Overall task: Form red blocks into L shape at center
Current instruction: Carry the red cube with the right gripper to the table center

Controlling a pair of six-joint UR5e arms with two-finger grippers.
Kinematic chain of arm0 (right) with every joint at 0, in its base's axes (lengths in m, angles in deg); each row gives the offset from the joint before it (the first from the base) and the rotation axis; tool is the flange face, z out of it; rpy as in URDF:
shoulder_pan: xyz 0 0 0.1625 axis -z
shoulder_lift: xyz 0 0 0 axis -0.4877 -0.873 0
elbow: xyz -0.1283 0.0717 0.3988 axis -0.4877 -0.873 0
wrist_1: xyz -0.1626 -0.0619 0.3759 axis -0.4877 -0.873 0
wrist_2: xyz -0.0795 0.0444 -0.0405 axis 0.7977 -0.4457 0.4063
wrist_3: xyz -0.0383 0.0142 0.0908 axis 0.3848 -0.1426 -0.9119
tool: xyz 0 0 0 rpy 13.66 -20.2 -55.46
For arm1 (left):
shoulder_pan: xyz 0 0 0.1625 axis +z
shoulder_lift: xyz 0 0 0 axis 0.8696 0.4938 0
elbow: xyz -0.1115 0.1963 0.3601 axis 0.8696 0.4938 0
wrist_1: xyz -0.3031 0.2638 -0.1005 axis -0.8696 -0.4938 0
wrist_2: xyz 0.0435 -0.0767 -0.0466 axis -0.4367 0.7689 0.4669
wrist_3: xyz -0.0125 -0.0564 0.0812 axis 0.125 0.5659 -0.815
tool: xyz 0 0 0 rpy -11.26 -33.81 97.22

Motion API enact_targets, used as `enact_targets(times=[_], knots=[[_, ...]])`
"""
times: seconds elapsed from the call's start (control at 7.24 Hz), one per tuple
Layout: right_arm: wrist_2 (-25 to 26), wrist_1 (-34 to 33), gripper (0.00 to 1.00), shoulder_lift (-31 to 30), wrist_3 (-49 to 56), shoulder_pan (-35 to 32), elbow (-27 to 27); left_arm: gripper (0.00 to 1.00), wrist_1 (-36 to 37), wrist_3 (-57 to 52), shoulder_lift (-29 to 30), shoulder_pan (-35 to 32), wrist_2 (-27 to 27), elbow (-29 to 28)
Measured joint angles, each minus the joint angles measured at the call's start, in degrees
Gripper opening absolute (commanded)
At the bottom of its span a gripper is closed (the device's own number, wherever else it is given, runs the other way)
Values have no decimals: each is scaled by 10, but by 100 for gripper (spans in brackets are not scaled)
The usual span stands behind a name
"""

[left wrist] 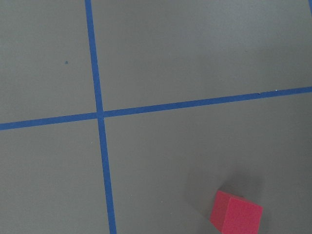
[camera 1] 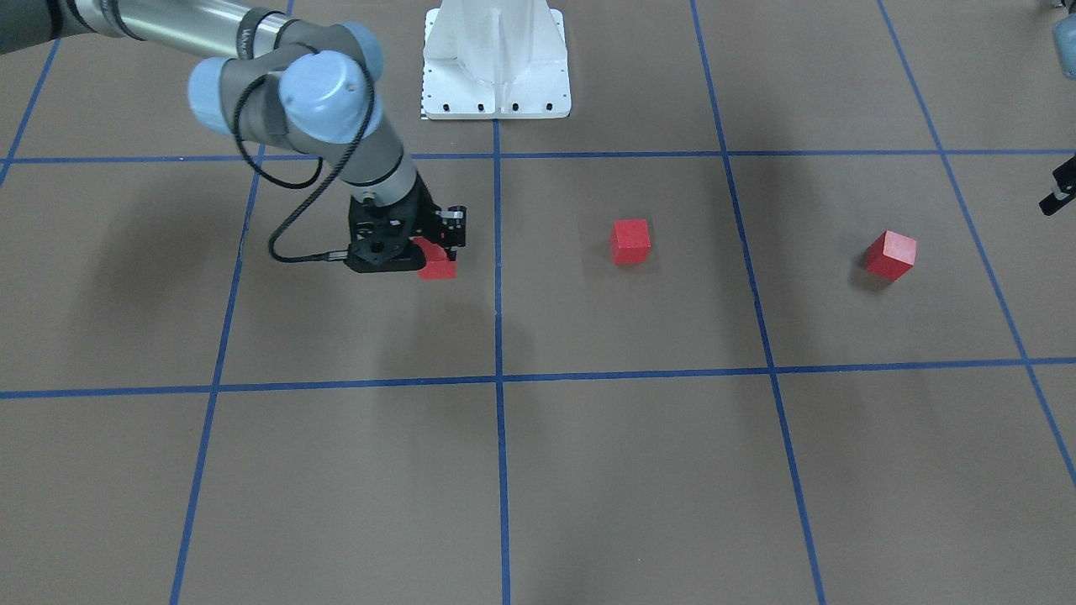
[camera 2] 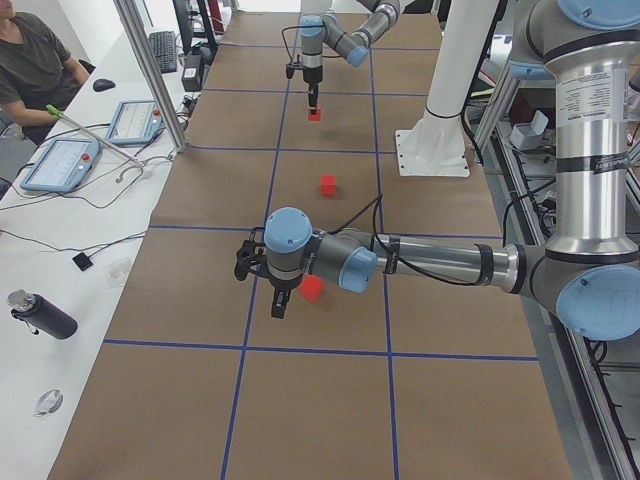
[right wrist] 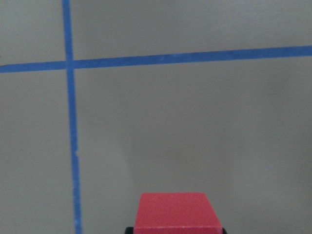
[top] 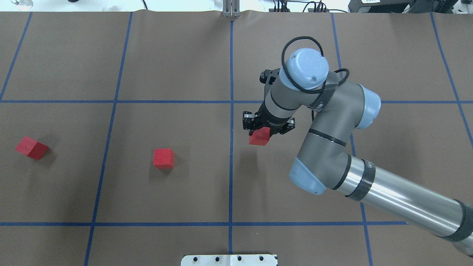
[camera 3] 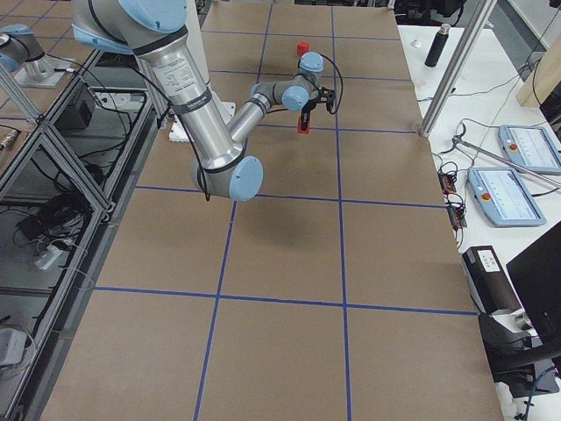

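Note:
My right gripper (top: 263, 133) is shut on a red block (top: 258, 138) and holds it a little above the brown floor, just right of the centre blue tape line (top: 231, 147). The right wrist view shows this block (right wrist: 176, 212) at the bottom edge. A second red block (top: 163, 158) sits on the floor left of that line. A third red block (top: 31, 147) lies turned at the far left; it also shows in the left wrist view (left wrist: 236, 213). Only a black piece of my left gripper (camera 1: 1059, 190) shows at the front view's edge, near that third block (camera 1: 890, 255); I cannot tell its state.
The white robot base (camera 1: 496, 63) stands at the table's robot side. Blue tape lines split the brown floor into a grid. A side table with tablets (camera 2: 62, 163) and a dark bottle (camera 2: 42, 315) runs along the far edge, with a person (camera 2: 30, 60) seated there.

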Motion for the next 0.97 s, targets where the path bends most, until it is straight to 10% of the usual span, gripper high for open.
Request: enact_targets(times=[0.83,0.97], knots=[[67,46,0,70,-54,37,-109,100,-17,0,-10,0,2,4],[69,47,30,72,-40,38,-116,100,-17,0,-10,0,2,4]])
